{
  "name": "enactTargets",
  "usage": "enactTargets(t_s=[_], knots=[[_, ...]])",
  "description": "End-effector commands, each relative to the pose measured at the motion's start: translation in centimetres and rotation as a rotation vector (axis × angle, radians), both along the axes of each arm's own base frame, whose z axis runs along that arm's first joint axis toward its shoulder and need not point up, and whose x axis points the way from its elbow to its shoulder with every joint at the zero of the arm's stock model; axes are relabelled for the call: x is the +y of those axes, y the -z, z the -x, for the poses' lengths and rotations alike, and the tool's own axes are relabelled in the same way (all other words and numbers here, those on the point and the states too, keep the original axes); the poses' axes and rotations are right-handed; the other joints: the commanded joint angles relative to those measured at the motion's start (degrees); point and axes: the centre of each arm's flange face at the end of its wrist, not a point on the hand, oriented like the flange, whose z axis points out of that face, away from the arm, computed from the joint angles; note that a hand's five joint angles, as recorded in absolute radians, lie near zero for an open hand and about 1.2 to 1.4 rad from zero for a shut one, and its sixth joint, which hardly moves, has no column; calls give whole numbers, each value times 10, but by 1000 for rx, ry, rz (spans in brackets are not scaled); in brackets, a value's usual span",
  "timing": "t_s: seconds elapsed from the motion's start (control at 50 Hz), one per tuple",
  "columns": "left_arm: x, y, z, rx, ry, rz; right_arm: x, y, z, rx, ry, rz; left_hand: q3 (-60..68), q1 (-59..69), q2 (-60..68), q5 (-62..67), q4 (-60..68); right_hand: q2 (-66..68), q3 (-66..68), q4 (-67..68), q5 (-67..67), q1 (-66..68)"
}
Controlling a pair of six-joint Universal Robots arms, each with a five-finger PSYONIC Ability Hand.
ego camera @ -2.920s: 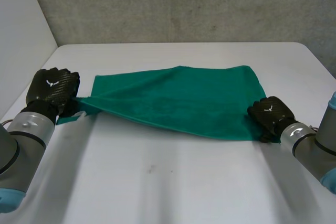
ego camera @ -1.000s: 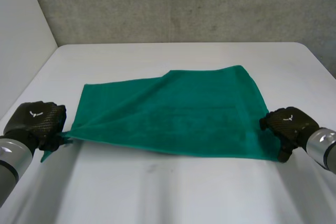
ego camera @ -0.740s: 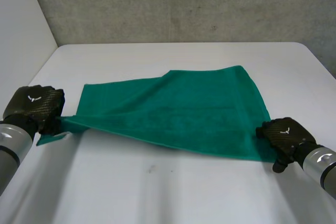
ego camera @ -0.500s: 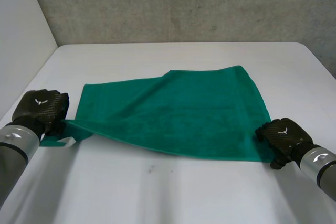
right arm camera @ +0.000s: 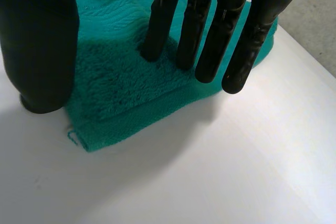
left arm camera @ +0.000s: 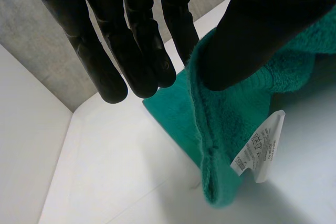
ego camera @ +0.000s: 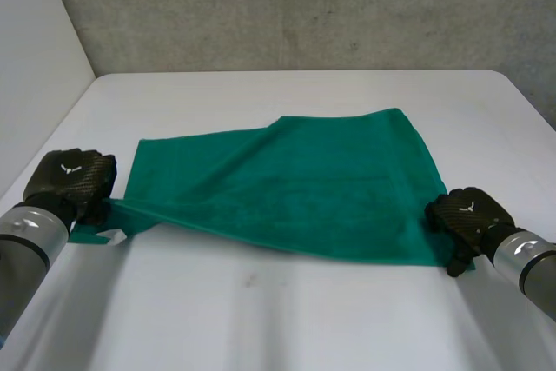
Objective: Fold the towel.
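At the left of the head view you will find the left robot hand (ego camera: 69, 182), black and glossy. It grips the near left corner of the one green terry-cloth towel (ego camera: 287, 175). In the left wrist view, its straight fingers (left arm camera: 131, 35) and thumb (left arm camera: 262, 24) pinch the towel's edge between them. The corner is raised off the flat white table (ego camera: 287, 319). One white printed care label (left arm camera: 260, 145) hangs from the seam just below the thumb.

The towel's long axis runs left to right across the table, from one robot hand to the other. The far right part lies flat. The near left part rises toward the grip, with a soft crease running back from that corner. The surface is a looped pile with a flat woven band along the hem.

At the right, the right robot hand (ego camera: 465, 215) rests on the near right corner. Its fingers (right arm camera: 205, 30) are straight and spread, with the tips pressed into the pile. The thumb stands beside the hem. This corner lies flat on the table.
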Motion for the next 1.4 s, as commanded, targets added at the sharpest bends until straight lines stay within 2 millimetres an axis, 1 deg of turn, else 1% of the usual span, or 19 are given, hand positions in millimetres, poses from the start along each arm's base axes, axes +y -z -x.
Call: enactTargets(t_s=[0.02, 0.28, 0.38, 0.42, 0.48, 0.54, 0.66, 0.68, 0.74, 0.8, 0.84, 0.9, 0.98, 1.04, 1.06, 1.12, 1.22, 1.36, 1.4], knots=[[1, 0, 1, 0, 5, -2, -6, -5, -1, 1, -3, 24, 117, 152, 114, 140, 114, 67, 65, 65, 138, 126], [2, 1, 2, -1, 7, -5, -18, 0, -1, 6, 3, 27, 117, 152, 114, 140, 114, 112, 111, 110, 183, 172], [2, 4, 2, -4, 7, -16, -25, 1, -1, 6, 5, 37, 117, 152, 114, 140, 114, 373, 372, 371, 444, 433], [2, 5, 2, -4, 7, -17, -26, 0, -1, 4, 10, 40, 117, 152, 114, 140, 114, 374, 372, 372, 445, 434], [2, 5, 2, -5, 4, -22, -27, -11, -2, -40, 31, 51, 117, 152, 114, 140, 114, 374, 372, 372, 445, 434], [3, 5, 1, -7, 1, -29, -27, -44, 0, -132, 76, 96, 117, 152, 114, 140, 114, 374, 372, 372, 445, 434], [13, 8, 0, -26, 7, -66, -5, -61, -1, -145, 77, 1, 117, 152, 114, 140, 114, 374, 372, 372, 445, 434], [28, 9, -4, -47, 3, -132, 0, -63, 0, -136, 74, -28, 117, 152, 114, 140, 114, 374, 372, 372, 445, 434], [40, 10, -7, -85, 11, -196, 34, -69, 10, 45, 20, -190, 117, 152, 114, 140, 114, 374, 372, 372, 445, 434], [58, 13, -12, -148, 27, -292, 44, -67, 18, 144, -12, -240, 117, 152, 114, 140, 114, 374, 372, 372, 445, 434], [73, 13, -16, -200, 44, -354, 65, -65, 38, 335, -60, -349, 117, 152, 114, 140, 114, 374, 372, 372, 445, 434], [85, 12, -17, -239, 67, -396, 74, -67, 50, 435, -76, -400, 117, 152, 114, 140, 114, 374, 372, 372, 445, 434], [91, 12, -15, -264, 92, -397, 69, -70, 53, 427, -52, -374, 117, 152, 114, 140, 114, 374, 372, 372, 445, 434], [84, 8, -14, -261, 90, -354, 60, -74, 53, 397, -32, -323, 117, 152, 114, 140, 114, 374, 372, 372, 445, 434], [73, 5, -13, -258, 85, -291, 47, -79, 51, 336, 3, -249, 117, 152, 114, 140, 114, 374, 372, 372, 445, 434], [57, 0, -10, -249, 79, -214, 33, -84, 45, 265, 26, -173, 117, 152, 114, 140, 114, 374, 372, 372, 445, 434], [20, 5, 6, -240, 111, -100, -2, -73, 27, 179, 25, -98, 117, 152, 114, 140, 114, 374, 372, 372, 445, 434], [-26, 14, 29, -205, 129, 12, -31, -65, 8, 153, 23, -18, 117, 152, 114, 140, 114, 374, 372, 372, 445, 434], [-43, 20, 32, -190, 113, 27, -53, -60, 5, 128, 62, 46, 117, 152, 114, 140, 114, 374, 372, 372, 445, 434]])
